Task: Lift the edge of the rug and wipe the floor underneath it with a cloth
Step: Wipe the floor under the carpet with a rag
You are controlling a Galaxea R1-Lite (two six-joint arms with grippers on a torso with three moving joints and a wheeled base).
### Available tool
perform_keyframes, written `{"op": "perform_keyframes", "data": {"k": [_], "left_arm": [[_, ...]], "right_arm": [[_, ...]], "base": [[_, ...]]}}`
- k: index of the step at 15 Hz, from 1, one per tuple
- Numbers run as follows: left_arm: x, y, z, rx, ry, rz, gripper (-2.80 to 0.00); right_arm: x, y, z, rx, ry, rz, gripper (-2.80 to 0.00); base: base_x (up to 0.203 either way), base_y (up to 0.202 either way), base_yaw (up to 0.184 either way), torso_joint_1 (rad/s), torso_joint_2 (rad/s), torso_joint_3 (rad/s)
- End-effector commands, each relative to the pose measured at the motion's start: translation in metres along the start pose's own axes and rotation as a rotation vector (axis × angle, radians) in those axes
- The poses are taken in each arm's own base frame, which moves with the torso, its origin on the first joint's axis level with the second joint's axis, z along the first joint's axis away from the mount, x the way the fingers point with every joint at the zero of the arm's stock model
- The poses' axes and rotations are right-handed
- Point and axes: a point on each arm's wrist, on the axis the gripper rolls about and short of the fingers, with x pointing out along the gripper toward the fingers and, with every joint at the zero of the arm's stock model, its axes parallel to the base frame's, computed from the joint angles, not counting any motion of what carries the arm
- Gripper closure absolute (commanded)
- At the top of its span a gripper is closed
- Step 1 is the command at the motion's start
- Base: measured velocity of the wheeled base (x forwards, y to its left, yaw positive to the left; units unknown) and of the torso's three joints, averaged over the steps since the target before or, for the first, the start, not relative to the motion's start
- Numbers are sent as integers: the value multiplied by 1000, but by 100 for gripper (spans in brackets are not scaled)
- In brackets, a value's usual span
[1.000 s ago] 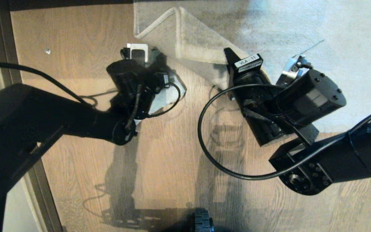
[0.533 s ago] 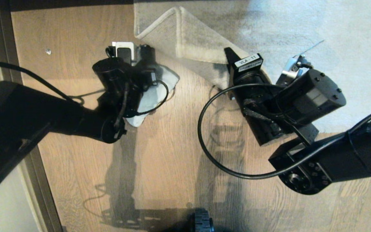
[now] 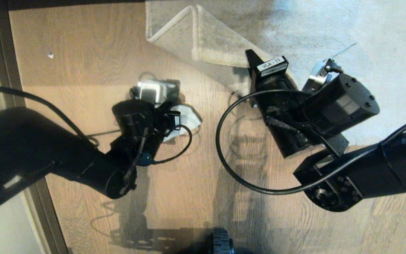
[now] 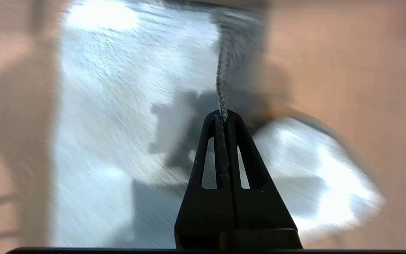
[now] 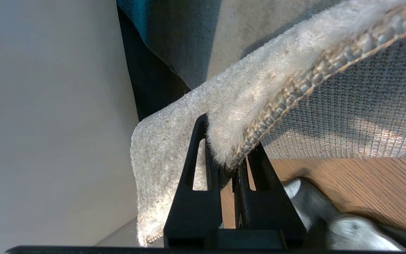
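the rug edge (image 5: 259, 106) was held up off the floor (image 3: 174, 183) by the right gripper (image 5: 233, 165), with its two black jaws squeezed shut on the fuzzy pile and the stitched border. the rug's underside was seen as a tight woven grid, and the corner was folded back into a soft pointed flap (image 3: 196, 35). the rest of the rug was pale and short-haired with darker grey smudges, and it was cut off by the top and right sides of the head view.

the cloth (image 4: 323, 183) was pinched by the left gripper (image 4: 223, 118), jaws pressed together on a thin ropey hem. the cloth was draped loosely over the brown wood planks, near the lifted flap but not touching it. in the head view only a small pale lump of cloth (image 3: 187, 120) was seen, as most was hidden under the left arm. the left wrist view was smeared, so the cloth's weave could not be made out.

one rug, one cloth and two grippers were counted.
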Motion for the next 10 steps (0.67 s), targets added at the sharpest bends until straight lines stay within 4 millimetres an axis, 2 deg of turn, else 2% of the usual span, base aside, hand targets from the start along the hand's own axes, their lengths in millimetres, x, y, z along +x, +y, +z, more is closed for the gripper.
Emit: {"op": "perform_keyframes", "data": {"k": [1, 4, 10], "left_arm": [[-33, -24, 1, -18, -17, -72, 0], [-52, -45, 1, -31, -19, -101, 0], [-54, -57, -6, -29, -2, -129, 0]], "right_arm": [[0, 3, 2, 20, -25, 35, 0], [0, 3, 2, 19, -25, 35, 0], [0, -1, -1, 14, -21, 26, 0]], "base": [[0, 0, 0, 0, 0, 0], [0, 0, 0, 0, 0, 0], [0, 0, 0, 0, 0, 0]]}}
